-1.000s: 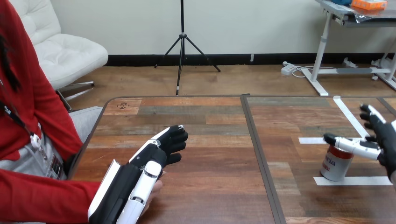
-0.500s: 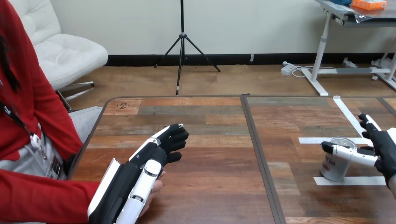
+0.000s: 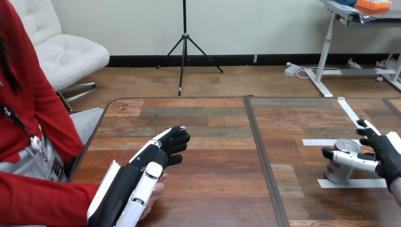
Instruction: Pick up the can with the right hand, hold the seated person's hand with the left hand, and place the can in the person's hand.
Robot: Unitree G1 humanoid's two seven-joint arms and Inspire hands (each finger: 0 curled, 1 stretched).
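Observation:
A silver and red can (image 3: 336, 171) stands upright on the wooden table (image 3: 215, 189) at the right, on a strip of white tape. My right hand (image 3: 387, 152) is around it and open: the thumb lies across the can's front near its top, and the fairly straight fingers reach past its far right side. At the lower left my left hand (image 3: 152, 160) lies palm down over the person's hand (image 3: 159, 189), which peeks out from under my wrist. The grip there is hidden.
White tape strips (image 3: 316, 142) lie around the can, with the left side open. A dark seam (image 3: 261, 151) splits the table top down the middle. The person's red sleeve (image 3: 42, 196) rests along the table's left edge.
My right hand has come down and slightly left, so its thumb now sits lower across the can. The can stands where it was. My left hand has barely moved.

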